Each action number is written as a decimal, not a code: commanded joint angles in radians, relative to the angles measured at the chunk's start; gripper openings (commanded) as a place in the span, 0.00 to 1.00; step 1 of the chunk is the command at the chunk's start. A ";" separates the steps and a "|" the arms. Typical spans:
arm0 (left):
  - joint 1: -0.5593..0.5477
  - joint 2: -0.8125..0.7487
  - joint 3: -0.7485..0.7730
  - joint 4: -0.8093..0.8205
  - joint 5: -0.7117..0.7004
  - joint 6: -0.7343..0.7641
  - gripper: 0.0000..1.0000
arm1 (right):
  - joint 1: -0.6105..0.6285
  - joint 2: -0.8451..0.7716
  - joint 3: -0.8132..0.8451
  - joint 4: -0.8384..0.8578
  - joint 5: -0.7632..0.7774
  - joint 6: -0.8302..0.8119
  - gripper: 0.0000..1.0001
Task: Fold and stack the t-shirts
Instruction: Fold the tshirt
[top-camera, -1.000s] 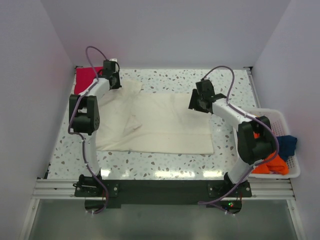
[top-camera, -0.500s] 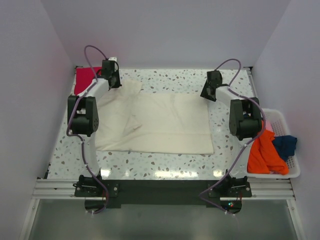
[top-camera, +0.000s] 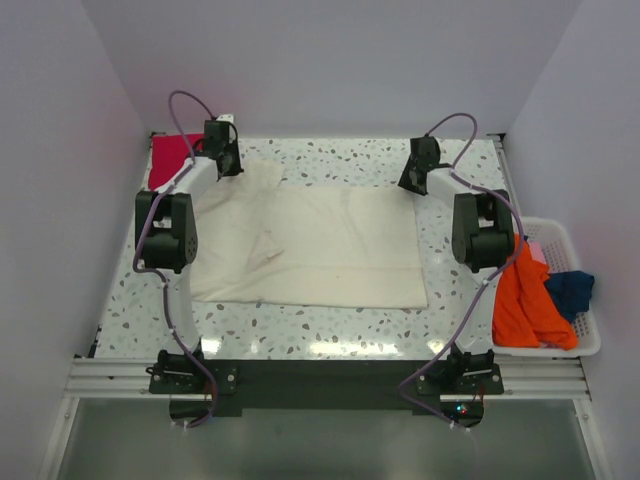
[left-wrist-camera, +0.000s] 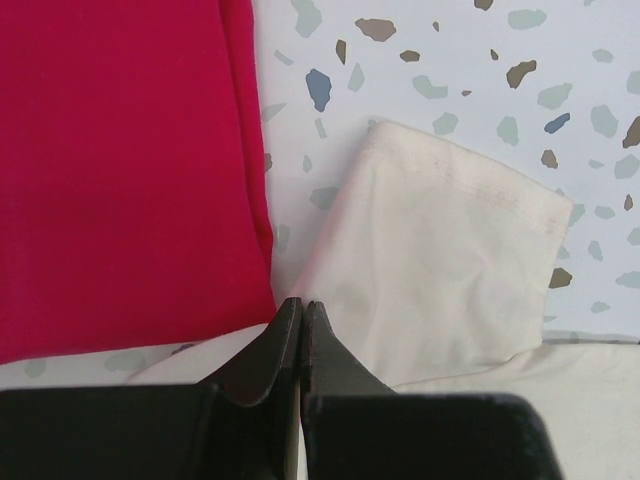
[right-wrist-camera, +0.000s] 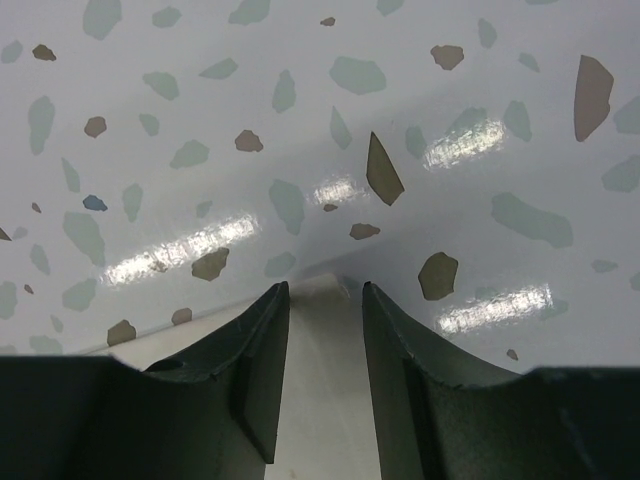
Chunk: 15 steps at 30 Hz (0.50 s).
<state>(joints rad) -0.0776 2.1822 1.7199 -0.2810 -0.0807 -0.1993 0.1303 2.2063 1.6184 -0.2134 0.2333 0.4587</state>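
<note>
We see left pincer (left-wrist-camera: 302, 305) pressed together at sleeve of cream t-shirt (left-wrist-camera: 440, 260), beside red t-shirt (left-wrist-camera: 120, 160) | right pincer (right-wrist-camera: 324, 292) spread astride a cream corner on worktop (right-wrist-camera: 300, 100)

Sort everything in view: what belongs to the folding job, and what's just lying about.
Job: cream t-shirt; red t-shirt; orange t-shirt; blue t-shirt.
Lying about: white basket holding the last two; speckled table.
</note>
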 joint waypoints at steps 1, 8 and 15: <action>0.010 -0.047 -0.002 0.046 0.009 -0.005 0.00 | 0.000 0.010 0.052 -0.004 0.011 0.018 0.39; 0.010 -0.053 -0.005 0.046 0.010 -0.006 0.00 | -0.001 0.036 0.077 -0.050 -0.003 0.035 0.31; 0.010 -0.064 -0.003 0.046 0.007 -0.006 0.00 | 0.000 0.030 0.074 -0.076 -0.009 0.054 0.13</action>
<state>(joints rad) -0.0776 2.1822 1.7199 -0.2787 -0.0807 -0.1993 0.1303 2.2356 1.6608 -0.2539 0.2230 0.4934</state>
